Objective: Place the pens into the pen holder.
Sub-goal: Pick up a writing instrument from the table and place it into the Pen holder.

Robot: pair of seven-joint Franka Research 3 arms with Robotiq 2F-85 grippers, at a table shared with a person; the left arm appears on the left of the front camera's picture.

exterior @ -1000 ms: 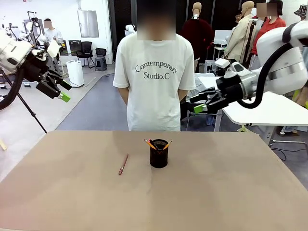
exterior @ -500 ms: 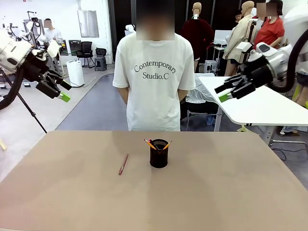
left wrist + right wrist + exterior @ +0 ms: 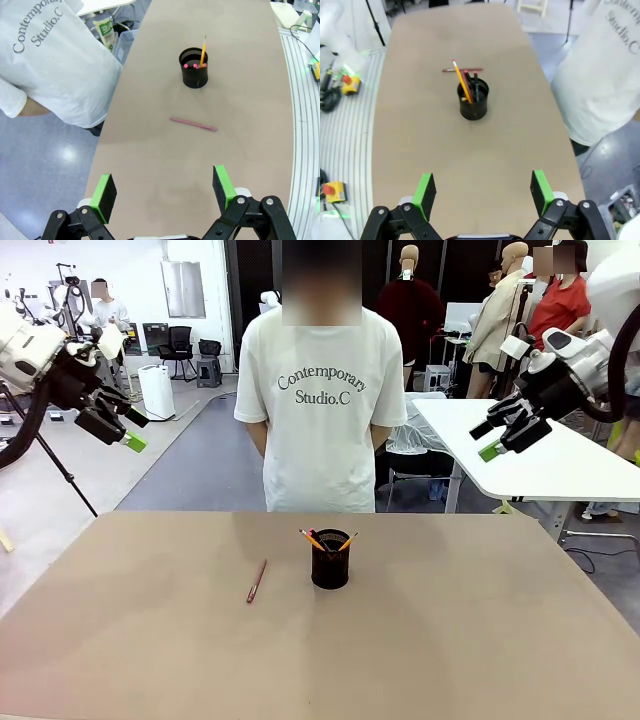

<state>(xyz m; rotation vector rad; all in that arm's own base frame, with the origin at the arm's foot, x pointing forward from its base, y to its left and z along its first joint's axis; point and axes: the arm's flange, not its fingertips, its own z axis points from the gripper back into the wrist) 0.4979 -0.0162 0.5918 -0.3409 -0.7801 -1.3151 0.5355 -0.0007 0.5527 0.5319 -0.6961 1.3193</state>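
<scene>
Now you see the black mesh pen holder (image 3: 330,560) upright on the tan table (image 3: 480,640), with the yellow pencil (image 3: 461,80) and a red-ended black pen (image 3: 476,86) leaning inside it. The reddish-brown pen (image 3: 257,581) lies flat near the holder's left, apart from it. Your left gripper (image 3: 135,432) hangs high, well left of the holder, fingers spread and empty. Your right gripper (image 3: 485,442) hangs high, well right of it, likewise spread.
</scene>
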